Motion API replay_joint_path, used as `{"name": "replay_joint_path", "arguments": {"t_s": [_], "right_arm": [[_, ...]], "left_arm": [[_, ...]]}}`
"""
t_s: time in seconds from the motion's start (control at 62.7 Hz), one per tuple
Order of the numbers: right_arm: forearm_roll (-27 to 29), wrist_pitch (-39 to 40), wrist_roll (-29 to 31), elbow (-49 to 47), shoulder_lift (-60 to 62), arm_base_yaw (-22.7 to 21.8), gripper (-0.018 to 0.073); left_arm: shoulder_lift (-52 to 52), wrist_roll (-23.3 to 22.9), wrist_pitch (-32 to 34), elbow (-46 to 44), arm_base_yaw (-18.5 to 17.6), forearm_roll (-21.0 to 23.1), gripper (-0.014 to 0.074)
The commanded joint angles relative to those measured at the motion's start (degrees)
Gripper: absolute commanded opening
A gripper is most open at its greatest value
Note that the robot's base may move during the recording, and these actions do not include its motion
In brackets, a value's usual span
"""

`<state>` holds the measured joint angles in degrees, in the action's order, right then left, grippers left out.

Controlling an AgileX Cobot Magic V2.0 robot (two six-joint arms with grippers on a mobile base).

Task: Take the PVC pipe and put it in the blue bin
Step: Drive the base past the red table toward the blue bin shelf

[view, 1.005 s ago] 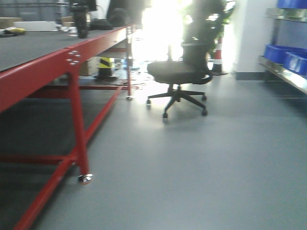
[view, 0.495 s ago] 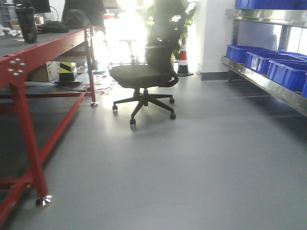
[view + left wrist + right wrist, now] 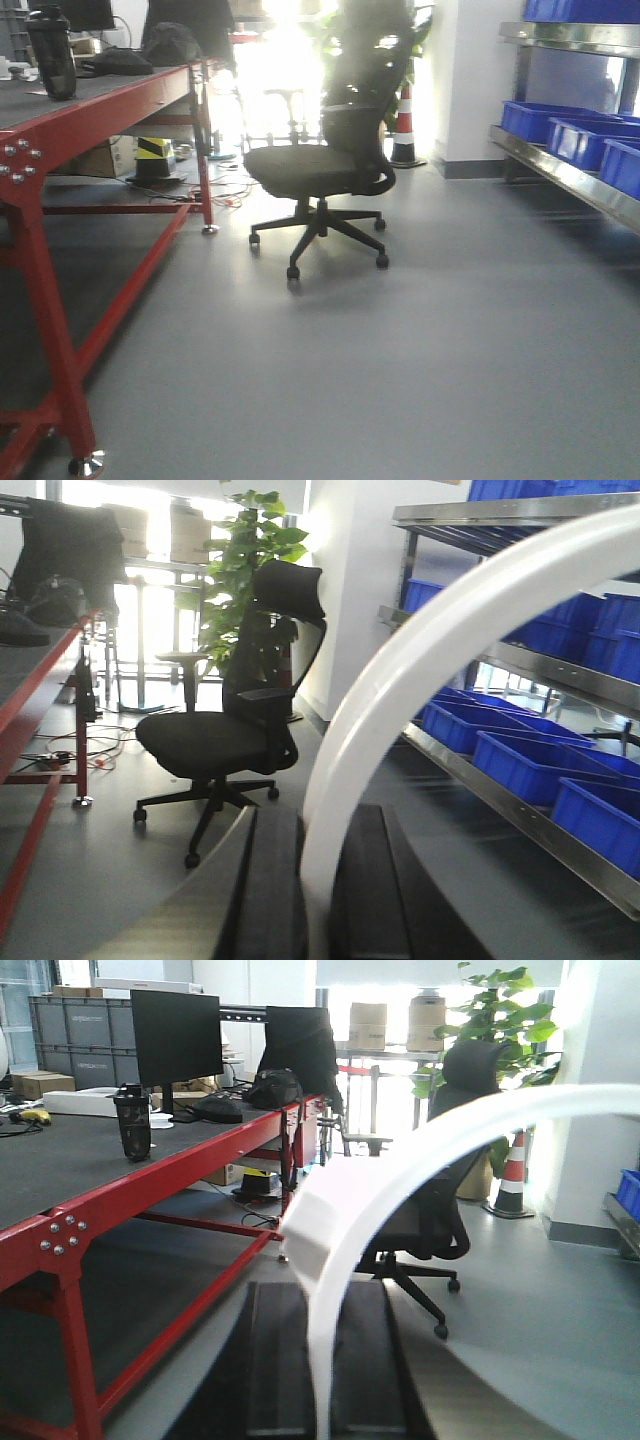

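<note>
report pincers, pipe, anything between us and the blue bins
Left pincer and right pincer both shut on PVC pipe. Blue bins ahead right. Office chair mid-floor ahead.

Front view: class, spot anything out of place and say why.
The office chair stands in the open aisle, not tucked at the red table; loose cables trail on the floor by its far leg.

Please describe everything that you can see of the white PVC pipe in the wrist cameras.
The PVC pipe is white, smooth and slightly glossy, like plastic, and bent into a wide arc. In the left wrist view it rises from the left claw, which grips it, and curves up to the right, in front of the blue bins. The right wrist view shows a similar arc held in the right claw. It is absent from the front view.
</note>
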<state>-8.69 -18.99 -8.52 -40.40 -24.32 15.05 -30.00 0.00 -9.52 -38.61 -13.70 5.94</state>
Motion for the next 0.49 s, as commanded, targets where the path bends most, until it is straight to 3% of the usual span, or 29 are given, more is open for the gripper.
{"name": "replay_joint_path", "arguments": {"t_s": [0.0, 0.479], "right_arm": [[-0.23, 0.66, 0.25, -0.23, 0.22, 0.09, -0.0167], [-0.23, 1.01, 0.25, -0.23, 0.22, 0.09, -0.0167]], "left_arm": [[0.05, 0.0, 1.6, -0.44, -0.19, 0.5, -0.0111], [0.05, 0.0, 1.6, -0.44, -0.19, 0.5, -0.0111]]}}
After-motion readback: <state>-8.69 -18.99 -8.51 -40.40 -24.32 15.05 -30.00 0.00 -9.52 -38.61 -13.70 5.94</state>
